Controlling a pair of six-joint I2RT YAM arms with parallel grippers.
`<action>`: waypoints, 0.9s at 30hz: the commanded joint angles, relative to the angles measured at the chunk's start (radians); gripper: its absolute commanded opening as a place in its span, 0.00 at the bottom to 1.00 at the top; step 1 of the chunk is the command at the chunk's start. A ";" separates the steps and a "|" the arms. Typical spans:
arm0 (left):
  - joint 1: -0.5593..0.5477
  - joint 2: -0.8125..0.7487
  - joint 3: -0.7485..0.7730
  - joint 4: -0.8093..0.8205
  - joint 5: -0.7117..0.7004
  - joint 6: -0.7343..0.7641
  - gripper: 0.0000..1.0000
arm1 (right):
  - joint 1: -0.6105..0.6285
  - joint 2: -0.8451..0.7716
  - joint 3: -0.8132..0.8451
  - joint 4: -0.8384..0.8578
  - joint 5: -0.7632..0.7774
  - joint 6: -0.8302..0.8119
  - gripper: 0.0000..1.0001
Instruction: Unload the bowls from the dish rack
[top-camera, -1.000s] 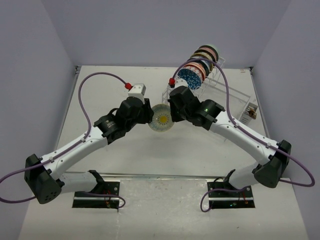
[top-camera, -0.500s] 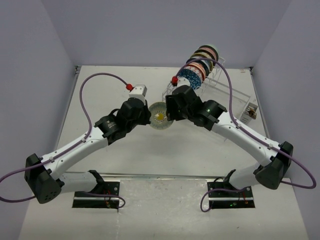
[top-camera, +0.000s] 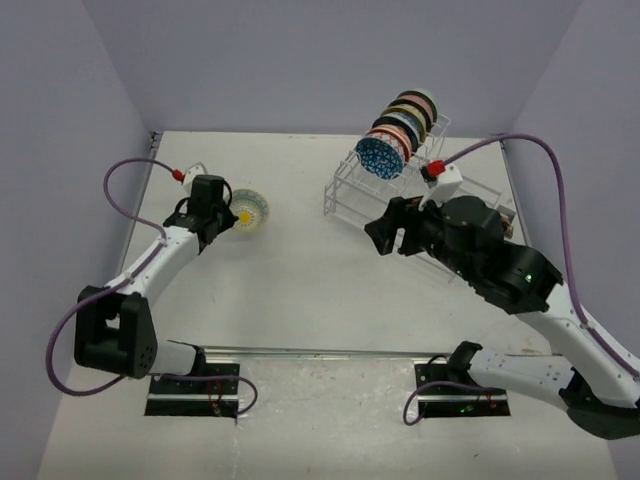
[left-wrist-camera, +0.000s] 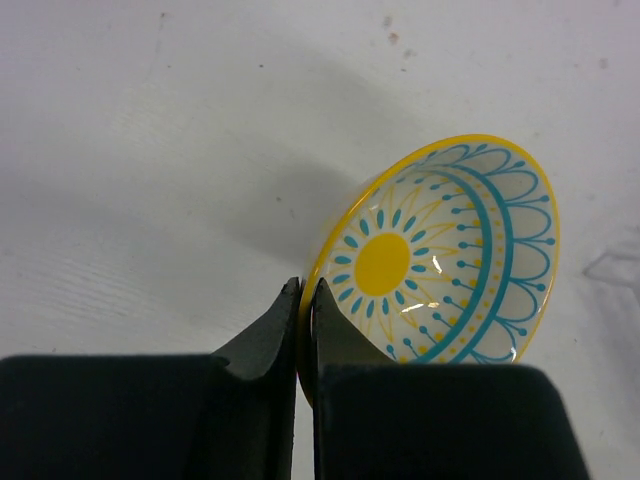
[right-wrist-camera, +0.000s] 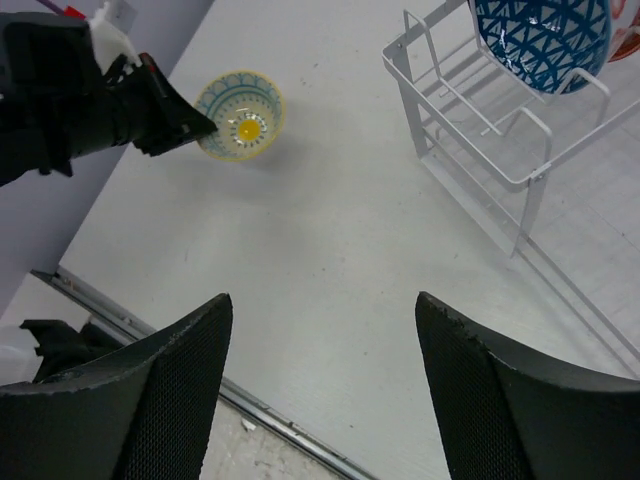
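Note:
A cream bowl with a yellow flower (left-wrist-camera: 440, 260) is held tilted on edge over the left of the table, and my left gripper (left-wrist-camera: 305, 300) is shut on its rim. From above, the same bowl (top-camera: 246, 210) and left gripper (top-camera: 228, 214) sit at the far left. My right gripper (right-wrist-camera: 322, 300) is open and holds nothing. It hangs above mid-table, in front of the dish rack (top-camera: 345, 190). Several bowls (top-camera: 400, 130) stand on edge in the rack's raised slots, a blue net-patterned one (right-wrist-camera: 545, 40) at the front.
The rack's long lower section (top-camera: 470, 185) runs along the right side, partly behind my right arm. A small box-like object (top-camera: 500, 228) sits by the rack's near right end. Grey walls close in the table on the left, back and right. A metal rail (right-wrist-camera: 290, 430) edges the near side.
The right gripper opened off the yellow-flower bowl and drew back to the right. The left gripper shut on that bowl and carried it from mid-table to the far left.

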 joint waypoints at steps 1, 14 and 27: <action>0.126 0.094 0.004 0.164 0.157 -0.053 0.00 | 0.002 -0.080 -0.052 0.005 -0.045 -0.055 0.75; 0.240 0.334 -0.004 0.261 0.310 -0.102 0.23 | -0.005 -0.180 -0.122 -0.030 0.064 -0.120 0.77; 0.213 -0.217 0.037 -0.038 0.238 0.123 1.00 | -0.083 0.204 0.167 -0.041 0.345 -0.379 0.82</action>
